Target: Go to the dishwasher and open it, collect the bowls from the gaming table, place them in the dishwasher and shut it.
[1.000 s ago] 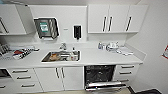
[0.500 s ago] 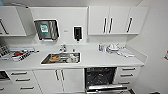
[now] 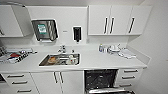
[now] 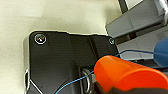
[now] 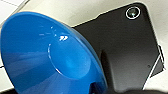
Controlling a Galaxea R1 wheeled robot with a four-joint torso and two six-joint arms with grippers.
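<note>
The dishwasher (image 3: 100, 79) stands open under the white counter, its interior dark and its door (image 3: 107, 90) folded down at the picture's lower edge. In the left wrist view, an orange bowl (image 4: 125, 72) sits right at my left gripper (image 4: 105, 88), which is shut on its rim. A bit of a blue bowl (image 4: 161, 51) shows beyond it. My right gripper (image 5: 98, 88) is shut on the blue bowl (image 5: 50, 55), whose hollow faces the right wrist camera. The gaming table is out of view.
A steel sink (image 3: 60, 60) with dishes in it lies left of the dishwasher. Bottles and white dishes (image 3: 113, 48) stand on the counter's right, clutter (image 3: 15, 56) on its left. Drawers (image 3: 128, 77) stand right of the dishwasher, cupboard doors directly left of it, and a wall (image 3: 157, 62) closes the right side.
The whole head picture has shifted slightly, so the camera has crept a little closer to the counter. Nothing on the counter has moved and the dishwasher stays open.
</note>
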